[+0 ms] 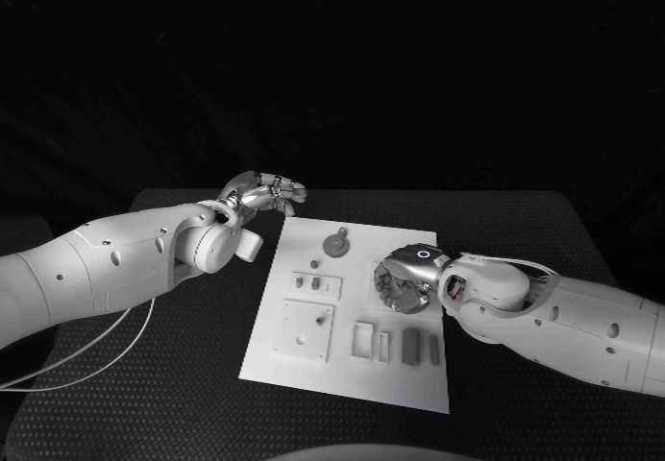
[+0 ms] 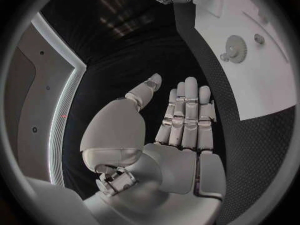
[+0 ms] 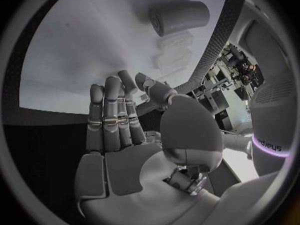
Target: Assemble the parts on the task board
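1. Lying in the middle of the black table (image 1: pixel 554 230), the white board (image 1: pixel 363 384) runs lengthwise away from the robot.
2. Its far end carries a round gear (image 1: pixel 335 244) standing on the plate, seen in the left wrist view as a toothed disc with a small peg beside it.
3. Below the gear, on the board's left half, sit a small block with 2 pegs (image 1: pixel 316 283) and a square plate (image 1: pixel 307 329).
4. Near the board's front edge, a pale frame (image 1: pixel 361 341), a small slot (image 1: pixel 384 344), a dark bar (image 1: pixel 411 347) and a thinner bar (image 1: pixel 435 350) lie side by side, apart from one another.
5. The left hand (image 1: pixel 263 196) hovers off the board's far left corner, over the table; its fingers are straight and close together in the left wrist view, and it holds nothing.
6. The right hand (image 1: pixel 402 283) is over the board's right edge, about midway along it, palm toward the board.
7. In the right wrist view its fingers (image 3: pixel 111 116) stand straight and close together with the thumb apart, grasping nothing.
8. That view also shows a dark cylinder (image 3: pixel 180 16) lying on the board beyond the fingertips, well apart from them.
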Motion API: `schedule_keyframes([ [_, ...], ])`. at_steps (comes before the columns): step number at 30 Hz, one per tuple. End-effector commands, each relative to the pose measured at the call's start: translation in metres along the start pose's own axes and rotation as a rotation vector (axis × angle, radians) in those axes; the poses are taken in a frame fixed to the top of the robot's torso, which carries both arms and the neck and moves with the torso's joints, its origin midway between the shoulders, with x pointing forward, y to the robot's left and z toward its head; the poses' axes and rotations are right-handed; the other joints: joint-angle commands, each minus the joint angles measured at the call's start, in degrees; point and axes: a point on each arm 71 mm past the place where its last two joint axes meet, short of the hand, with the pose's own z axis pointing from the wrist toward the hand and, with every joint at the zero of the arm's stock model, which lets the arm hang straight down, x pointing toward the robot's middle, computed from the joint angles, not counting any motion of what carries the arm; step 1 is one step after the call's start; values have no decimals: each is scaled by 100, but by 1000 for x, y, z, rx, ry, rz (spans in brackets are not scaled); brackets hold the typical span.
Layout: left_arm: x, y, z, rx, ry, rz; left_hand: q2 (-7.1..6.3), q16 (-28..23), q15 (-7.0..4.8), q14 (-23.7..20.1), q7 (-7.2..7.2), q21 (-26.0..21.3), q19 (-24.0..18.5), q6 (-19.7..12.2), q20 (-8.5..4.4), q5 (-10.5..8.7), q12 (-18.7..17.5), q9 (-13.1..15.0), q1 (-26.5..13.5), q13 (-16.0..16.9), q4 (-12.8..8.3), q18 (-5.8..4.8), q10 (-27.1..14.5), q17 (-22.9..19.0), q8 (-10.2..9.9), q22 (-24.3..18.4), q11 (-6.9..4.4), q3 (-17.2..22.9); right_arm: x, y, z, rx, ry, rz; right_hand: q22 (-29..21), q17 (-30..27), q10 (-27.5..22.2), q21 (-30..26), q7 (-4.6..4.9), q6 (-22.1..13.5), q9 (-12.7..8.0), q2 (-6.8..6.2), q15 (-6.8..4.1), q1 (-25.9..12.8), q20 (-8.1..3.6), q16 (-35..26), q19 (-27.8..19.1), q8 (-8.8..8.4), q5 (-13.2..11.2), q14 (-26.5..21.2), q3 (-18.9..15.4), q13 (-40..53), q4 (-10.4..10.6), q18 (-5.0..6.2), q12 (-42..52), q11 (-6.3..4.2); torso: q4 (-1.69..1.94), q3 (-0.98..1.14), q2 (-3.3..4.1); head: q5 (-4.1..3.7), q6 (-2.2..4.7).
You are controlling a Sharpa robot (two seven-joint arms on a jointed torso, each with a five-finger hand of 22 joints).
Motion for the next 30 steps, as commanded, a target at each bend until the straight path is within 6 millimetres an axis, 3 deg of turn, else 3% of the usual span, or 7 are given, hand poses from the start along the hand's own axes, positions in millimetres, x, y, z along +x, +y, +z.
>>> schedule_keyframes([
  [1, 2, -2, 0, 12, 12, -10, -25, -32, 26, -28, -12, -25, 27, -34, -1, 2, 19, -7, -31, -6, 36, 38, 13, 7, 20, 6, 37, 4, 1, 2, 1, -10, 4, -18, 6, 7, 34, 32, 3, 36, 7, 55, -27, 8, 15, 24, 39, 40, -33, 9, 28, 7, 0, 81, 16, 5, 1, 1, 0, 4, -3],
  [9, 1, -2, 0, 11, 12, -10, -25, -33, 26, -29, -12, -26, 26, -36, -1, 2, 19, -8, -31, -7, 37, 39, 11, 10, 21, 8, 37, 4, 2, 3, 1, -8, 6, -24, 12, 18, 37, 41, 0, 44, 4, 23, -33, -37, 6, 26, 48, 38, -33, 14, 41, 4, -7, 81, 27, 0, 2, -1, 3, 7, -11],
  [14, 1, -2, 0, 10, 12, -10, -25, -34, 26, -29, -11, -27, 26, -37, -1, 2, 20, -8, -30, -7, 37, 39, 9, 11, 21, 9, 37, 3, 0, 5, 1, -13, -22, -36, 17, 37, 114, 52, -34, 125, 16, 168, -60, 41, -15, 37, 68, 74, -33, 33, 201, 18, -9, 81, 84, -31, 3, 0, 0, 2, -16],
  [17, 1, -1, 0, 10, 11, -9, -26, -34, 26, -29, -11, -27, 26, -38, -1, 2, 20, -8, -30, -7, 37, 39, 8, 12, 21, 10, 37, 3, -1, 5, 1, -9, -39, -39, 52, 99, 332, 137, -119, 340, 75, 303, -148, 131, -60, 124, 182, 187, -33, 155, 449, 81, -9, 81, 225, -125, 2, 1, 1, 3, -16],
  [30, -1, -1, 0, 11, 7, -8, -26, -36, 26, -30, -12, -28, 25, -38, -1, 2, 22, -8, -26, -7, 36, 40, 7, 15, 23, 13, 37, 4, -4, 4, -6, 0, -65, -22, 122, 225, 443, 274, -173, 444, 185, 367, -219, 29, -156, 235, 313, 256, -34, 243, 673, 165, -64, 81, 344, -195, -5, 1, -3, -1, 20],
])
